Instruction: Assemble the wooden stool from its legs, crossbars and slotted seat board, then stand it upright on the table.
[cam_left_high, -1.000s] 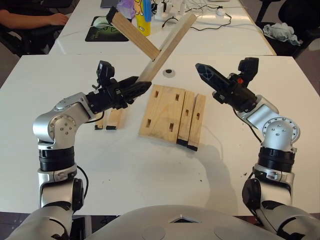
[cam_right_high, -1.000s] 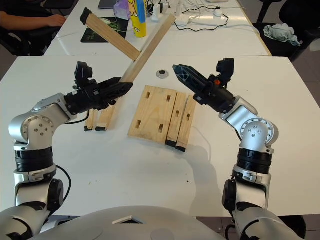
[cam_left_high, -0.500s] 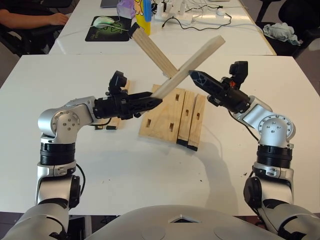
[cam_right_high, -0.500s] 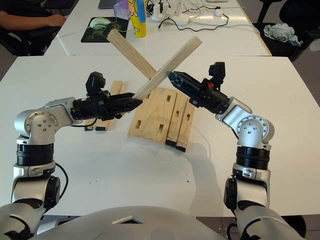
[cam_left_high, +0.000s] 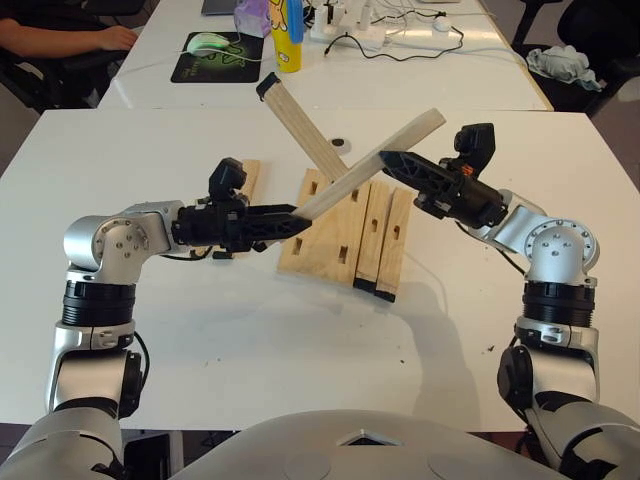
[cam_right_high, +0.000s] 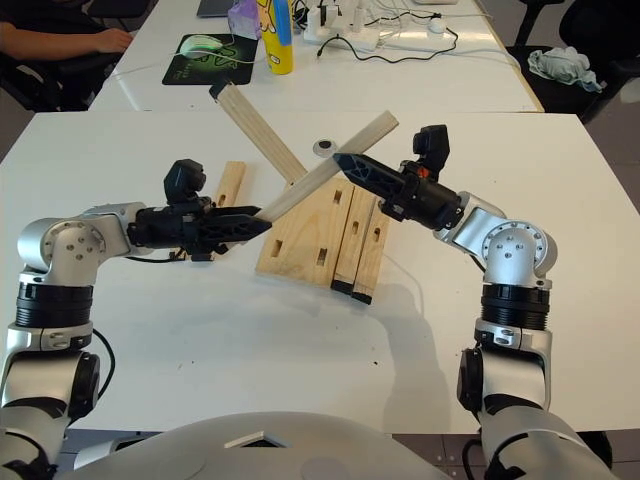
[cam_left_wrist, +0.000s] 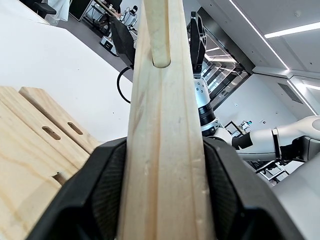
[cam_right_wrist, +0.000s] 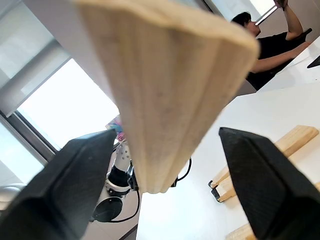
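Observation:
My left gripper (cam_left_high: 293, 214) is shut on the lower end of a wooden leg (cam_left_high: 375, 160) that slants up to the right above the table. A second wooden bar (cam_left_high: 300, 125) is joined by one end into its side and makes a T. In the left wrist view the fingers (cam_left_wrist: 102, 187) clamp the leg (cam_left_wrist: 162, 125) on both sides. My right gripper (cam_left_high: 388, 159) is open beside the leg's upper part, and in the right wrist view the leg's end (cam_right_wrist: 165, 95) sits between its spread fingers (cam_right_wrist: 75, 175). The slotted seat board (cam_left_high: 322, 228) lies flat below, with two more pieces (cam_left_high: 385, 240) on its right.
Two wooden pieces (cam_left_high: 243, 180) lie on the table behind my left arm. A small round object (cam_right_high: 322, 148) sits behind the seat board. The table behind holds a yellow bottle (cam_left_high: 290, 35), a mouse pad (cam_left_high: 212, 55) and cables (cam_left_high: 400, 40).
My left arm has lowered and tilted the joined wooden pieces flatter over the seat board. My right gripper has come left, up to the leg's upper end.

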